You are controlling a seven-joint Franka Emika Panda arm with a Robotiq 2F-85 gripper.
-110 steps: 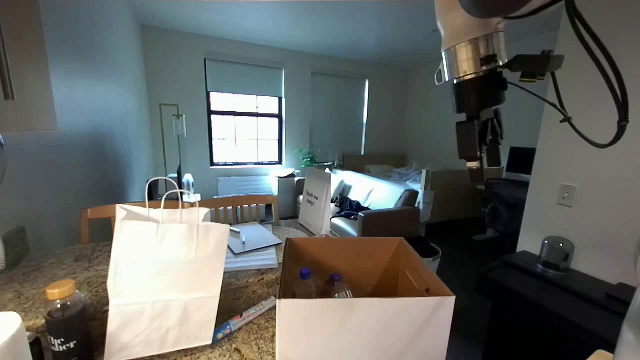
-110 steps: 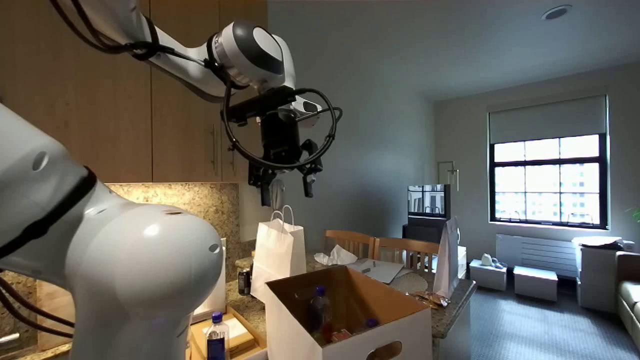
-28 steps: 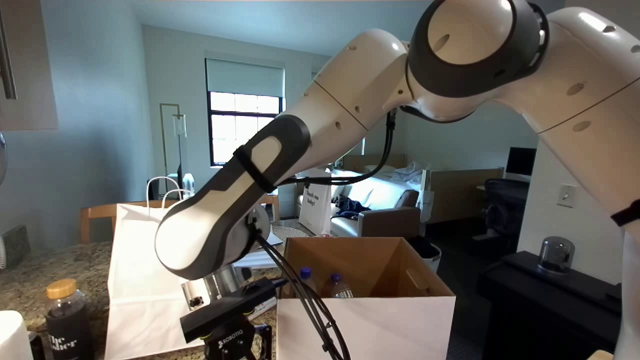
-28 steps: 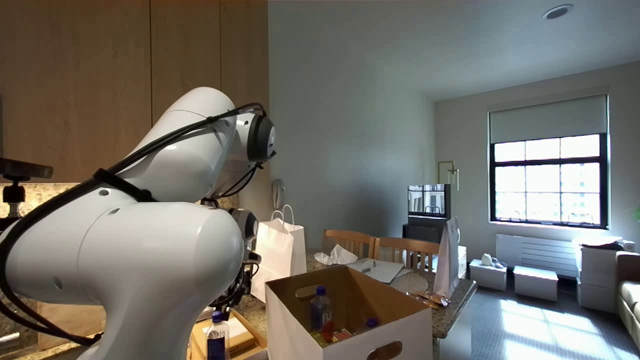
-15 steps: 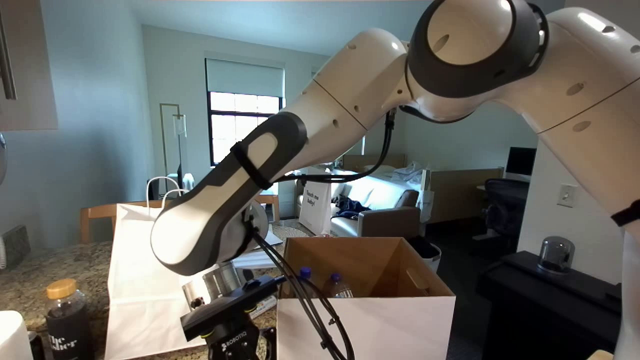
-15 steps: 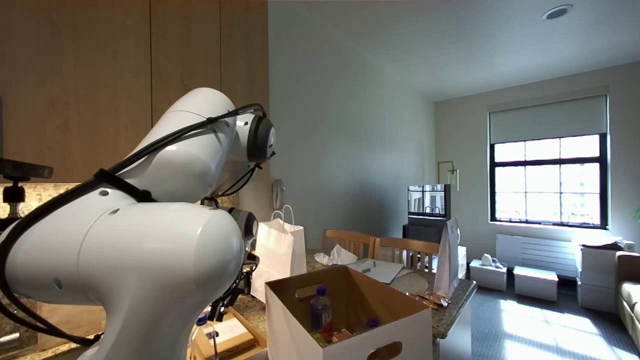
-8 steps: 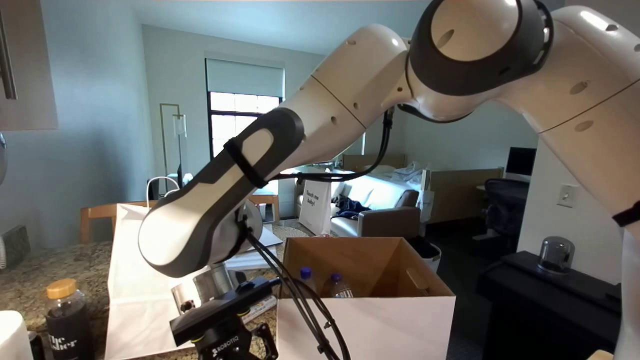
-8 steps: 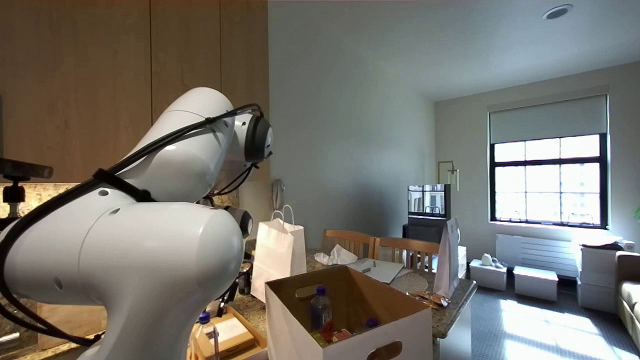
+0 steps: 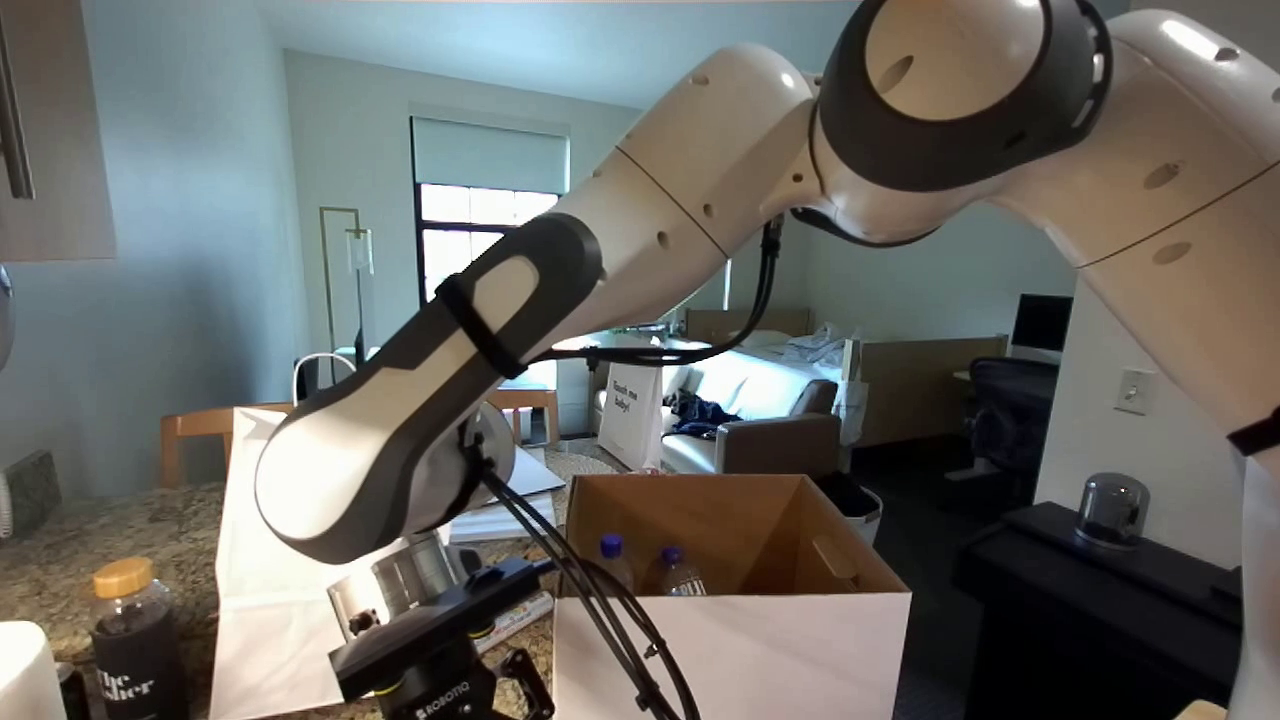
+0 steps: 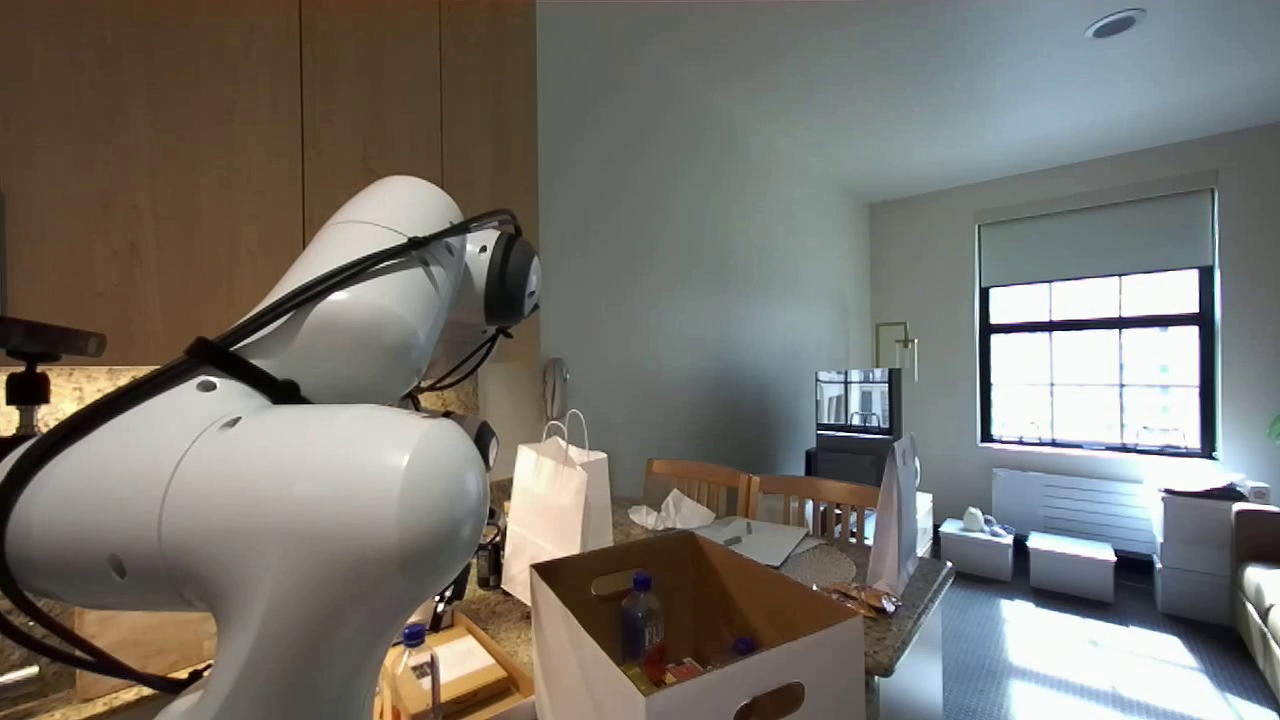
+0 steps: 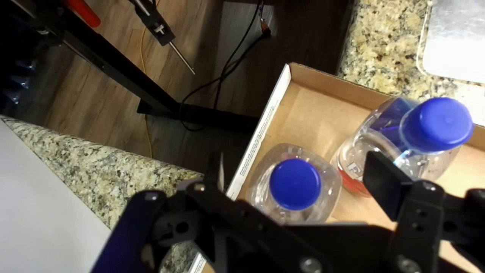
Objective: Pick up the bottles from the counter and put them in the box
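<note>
- Since the earliest frames, the robot arm [image 9: 690, 190] is reaching down, its wrist now sitting low, left of the box [image 9: 730, 655] in an exterior view, instead of hanging high; over the last half second it is edging slightly further left.
- The gripper [image 11: 299, 175] is holding its fingers [image 11: 387, 182] spread, gaps showing on both sides of a blue-capped bottle [image 11: 295, 189].
- That bottle is standing upright in a shallow cardboard tray [image 11: 314, 110] beside bare speckled counter [image 11: 379, 49].
- A second bottle [image 11: 420, 136] is sitting just beside it, partly hidden by a finger; whether they are touching cannot be told.
- Two more bottles [image 10: 642, 625] are resting inside the box, showing in both exterior views.
- A white paper bag [image 10: 555, 500] is standing near the box.
</note>
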